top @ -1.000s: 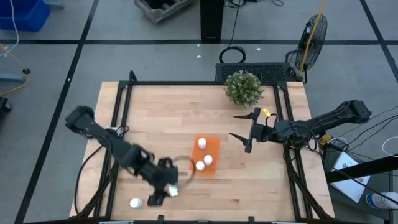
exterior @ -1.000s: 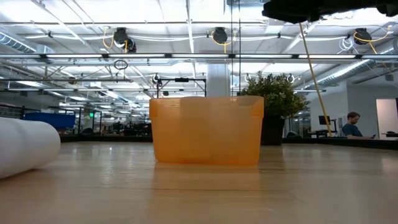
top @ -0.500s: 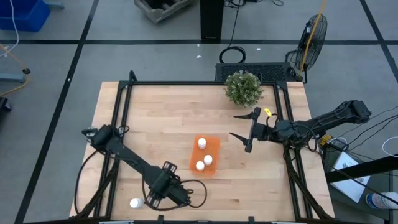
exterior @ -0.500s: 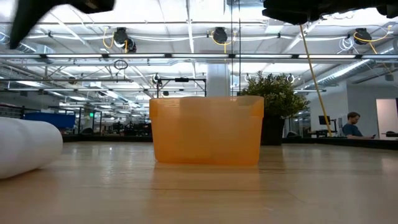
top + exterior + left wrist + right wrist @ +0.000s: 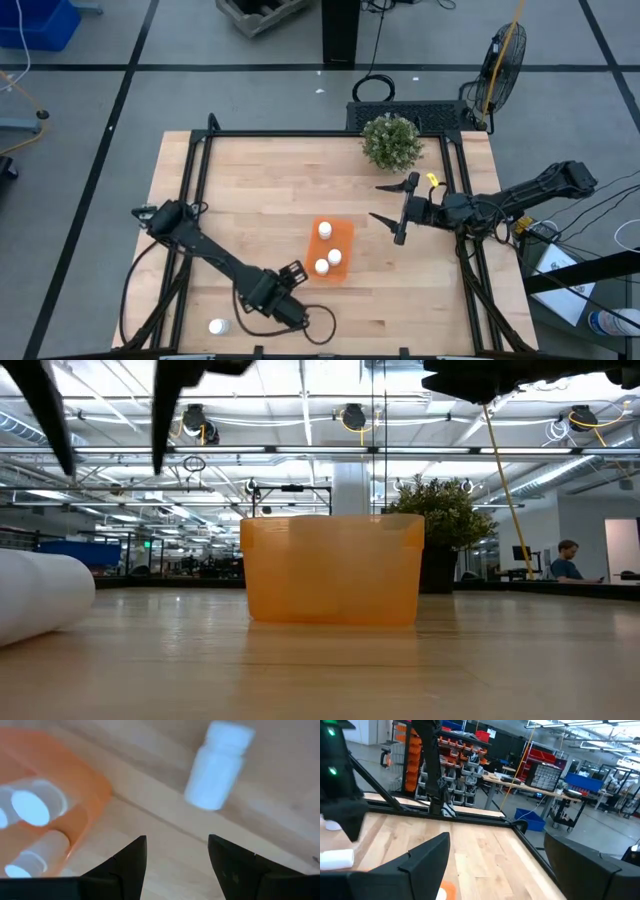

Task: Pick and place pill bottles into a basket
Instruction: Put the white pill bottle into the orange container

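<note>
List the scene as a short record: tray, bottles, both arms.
tray: orange tray, mid-table
in tray: three white bottles
outside tray: two bottles, one lying, near the table edge on the left arm's side
left fingers: open, empty, low beside the tray
right fingers: open, empty, raised on the tray's other side
plant: far edge of the table

Left gripper point(image 5: 293, 271) has swung round from the table's front edge near the lying bottle point(image 5: 217, 326) and now sits just beside the orange tray point(image 5: 345, 232), at its front-left corner, fingers apart and empty. In the low view its two fingers point(image 5: 45, 410) now hang at upper left, absent a second ago. Lying bottle has not moved.
</note>
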Controlling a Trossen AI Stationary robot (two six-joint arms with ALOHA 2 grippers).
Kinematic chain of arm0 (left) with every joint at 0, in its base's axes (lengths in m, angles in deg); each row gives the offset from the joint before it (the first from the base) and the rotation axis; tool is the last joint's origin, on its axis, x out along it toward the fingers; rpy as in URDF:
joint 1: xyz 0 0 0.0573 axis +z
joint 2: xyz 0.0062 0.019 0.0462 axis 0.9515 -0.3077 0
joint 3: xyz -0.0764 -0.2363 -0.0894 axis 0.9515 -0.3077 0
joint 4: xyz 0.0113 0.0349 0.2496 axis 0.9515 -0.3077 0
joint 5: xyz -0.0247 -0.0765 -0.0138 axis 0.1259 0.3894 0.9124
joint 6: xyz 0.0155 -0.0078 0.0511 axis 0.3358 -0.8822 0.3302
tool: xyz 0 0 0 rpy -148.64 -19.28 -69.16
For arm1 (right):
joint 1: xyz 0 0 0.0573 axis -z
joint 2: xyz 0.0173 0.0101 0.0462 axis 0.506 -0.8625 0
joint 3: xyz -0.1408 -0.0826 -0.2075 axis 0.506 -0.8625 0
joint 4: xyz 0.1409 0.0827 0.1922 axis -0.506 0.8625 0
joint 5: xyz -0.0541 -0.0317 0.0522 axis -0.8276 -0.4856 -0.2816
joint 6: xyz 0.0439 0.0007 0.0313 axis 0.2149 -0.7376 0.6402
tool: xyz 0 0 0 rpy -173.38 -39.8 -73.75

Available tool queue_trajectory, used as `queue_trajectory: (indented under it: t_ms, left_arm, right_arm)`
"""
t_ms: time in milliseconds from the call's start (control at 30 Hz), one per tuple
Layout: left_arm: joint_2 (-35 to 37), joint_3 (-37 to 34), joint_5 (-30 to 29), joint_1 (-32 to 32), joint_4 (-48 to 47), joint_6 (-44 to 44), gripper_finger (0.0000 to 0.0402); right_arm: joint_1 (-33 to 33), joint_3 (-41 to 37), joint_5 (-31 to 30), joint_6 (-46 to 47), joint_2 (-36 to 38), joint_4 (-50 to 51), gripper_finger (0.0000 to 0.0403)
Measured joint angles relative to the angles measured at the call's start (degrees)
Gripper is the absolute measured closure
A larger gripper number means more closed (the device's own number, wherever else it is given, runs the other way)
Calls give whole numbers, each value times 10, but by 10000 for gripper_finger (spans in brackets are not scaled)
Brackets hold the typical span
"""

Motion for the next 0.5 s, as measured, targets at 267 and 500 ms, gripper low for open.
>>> queue_trajectory:
  t_ms: [267,500]
  left_arm:
    - [0,-59,34,5,36,41,186]
    - [0,-88,76,6,95,63,186]
  right_arm:
    - [0,0,-32,3,0,0,90]
    - [0,0,-32,4,0,3,90]
